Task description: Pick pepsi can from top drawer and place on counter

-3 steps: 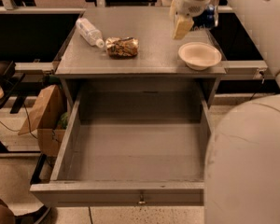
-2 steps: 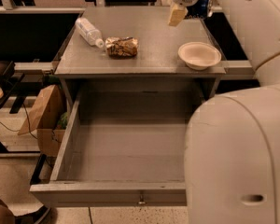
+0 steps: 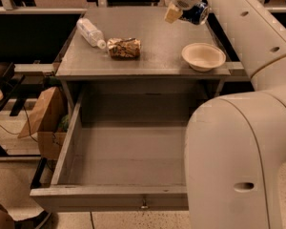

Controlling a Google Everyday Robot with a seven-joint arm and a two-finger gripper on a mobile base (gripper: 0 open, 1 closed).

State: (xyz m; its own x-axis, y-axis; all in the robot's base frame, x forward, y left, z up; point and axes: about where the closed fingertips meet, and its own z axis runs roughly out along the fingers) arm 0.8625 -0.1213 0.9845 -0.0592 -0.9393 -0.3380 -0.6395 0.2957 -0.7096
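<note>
gripper [image 3: 183, 14]: you have it clamped on the pepsi can [image 3: 197, 14], over the counter [image 3: 152, 56], far right
top drawer [image 3: 109, 195]: open

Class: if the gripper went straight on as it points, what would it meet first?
Probably the flat grey counter (depth unclear): the gripper, holding the dark-blue pepsi can above its far right, points downward.

The counter [image 3: 152, 56] bears bottle [image 3: 89, 32], snack bag [image 3: 124, 47], bowl [image 3: 203, 56]; tool [image 3: 183, 14] holds pepsi can [image 3: 196, 14] above it.

Lab-like test room with speckled floor [image 3: 133, 221]; tool [image 3: 183, 14] above counter [image 3: 152, 49].
</note>
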